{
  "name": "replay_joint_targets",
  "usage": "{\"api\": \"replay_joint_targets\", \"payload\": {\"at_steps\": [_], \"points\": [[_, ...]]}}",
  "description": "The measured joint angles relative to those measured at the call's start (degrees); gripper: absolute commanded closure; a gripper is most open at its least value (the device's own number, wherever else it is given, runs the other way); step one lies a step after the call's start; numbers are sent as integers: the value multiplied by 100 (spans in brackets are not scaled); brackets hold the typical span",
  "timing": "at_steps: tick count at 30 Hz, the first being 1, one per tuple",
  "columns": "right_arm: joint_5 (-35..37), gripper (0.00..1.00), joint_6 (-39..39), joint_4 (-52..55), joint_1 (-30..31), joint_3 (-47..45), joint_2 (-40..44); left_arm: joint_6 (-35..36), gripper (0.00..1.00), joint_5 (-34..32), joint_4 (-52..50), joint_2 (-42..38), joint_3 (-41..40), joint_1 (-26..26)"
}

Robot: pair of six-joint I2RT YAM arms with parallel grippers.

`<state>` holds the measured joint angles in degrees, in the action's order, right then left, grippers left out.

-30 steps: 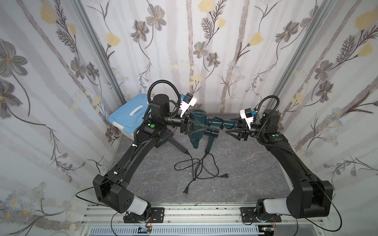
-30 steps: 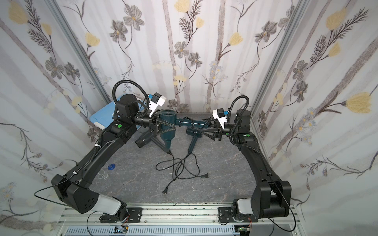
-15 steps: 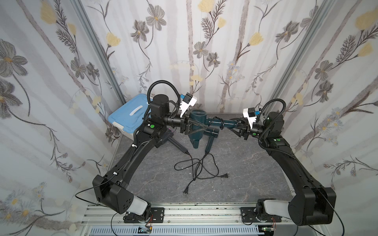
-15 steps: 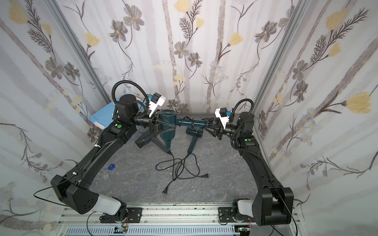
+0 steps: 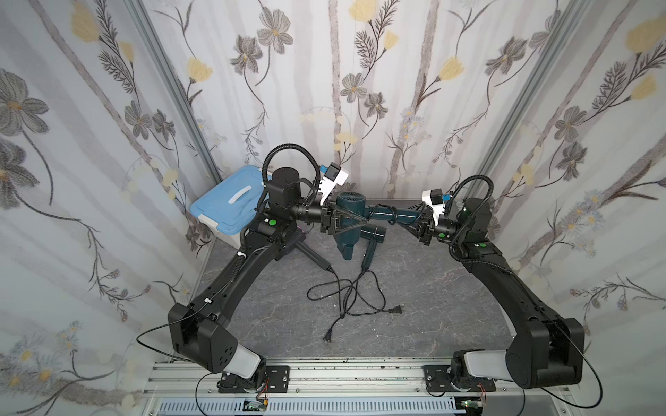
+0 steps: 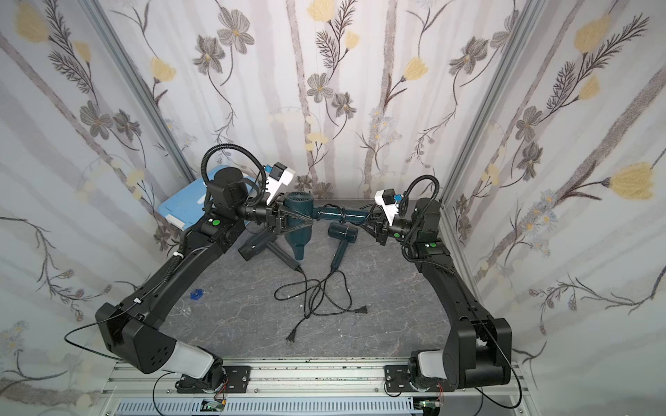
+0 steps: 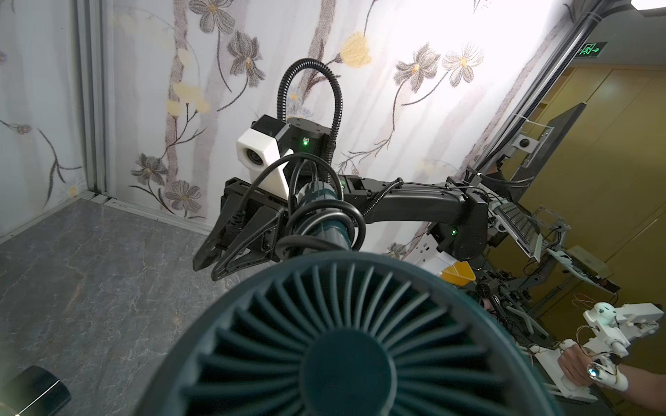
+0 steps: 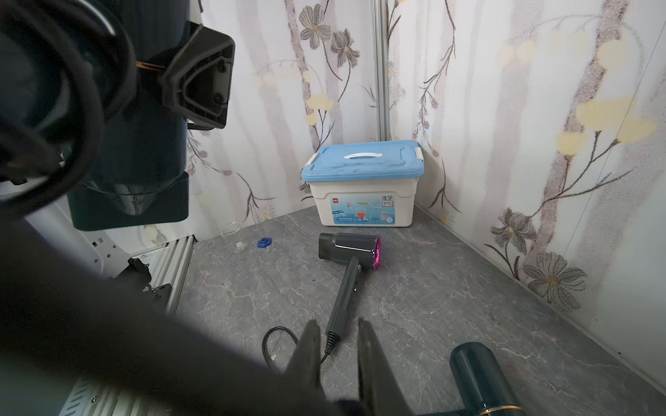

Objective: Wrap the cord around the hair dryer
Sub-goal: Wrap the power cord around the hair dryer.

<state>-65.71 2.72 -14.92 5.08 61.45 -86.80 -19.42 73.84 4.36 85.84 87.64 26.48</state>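
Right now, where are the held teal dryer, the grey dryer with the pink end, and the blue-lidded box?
held teal dryer (image 5: pixel 349 201): in a top view, rear grille.
grey dryer (image 8: pixel 350 247): right wrist view, barrel.
blue-lidded box (image 8: pixel 360 164): right wrist view, lid.

Hair dryer (image 5: pixel 347 242): dark teal, being held in the air, sitting at 12 o'clock in both top views.
Pose: nozzle (image 5: pixel 346 255) is pointing toward 6 o'clock, finned rear grille (image 7: pixel 346 360) is facing 12 o'clock, handle (image 5: pixel 405 215) is reaching level toward 3 o'clock.
Cord (image 7: pixel 358 225): black, looping loosely around the handle in at least 2 turns, bunching near the handle's 3 o'clock end.
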Motion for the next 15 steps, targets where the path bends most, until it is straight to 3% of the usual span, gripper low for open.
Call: {"api": "replay_joint_targets", "payload": {"at_steps": [9, 15], "points": [[11, 97, -118, 435, 127, 1032, -662, 105, 100, 92, -133, 214, 107, 275], [2, 98, -177, 754, 404, 1010, -964, -79, 100, -57, 192, 402, 111, 330]]}}
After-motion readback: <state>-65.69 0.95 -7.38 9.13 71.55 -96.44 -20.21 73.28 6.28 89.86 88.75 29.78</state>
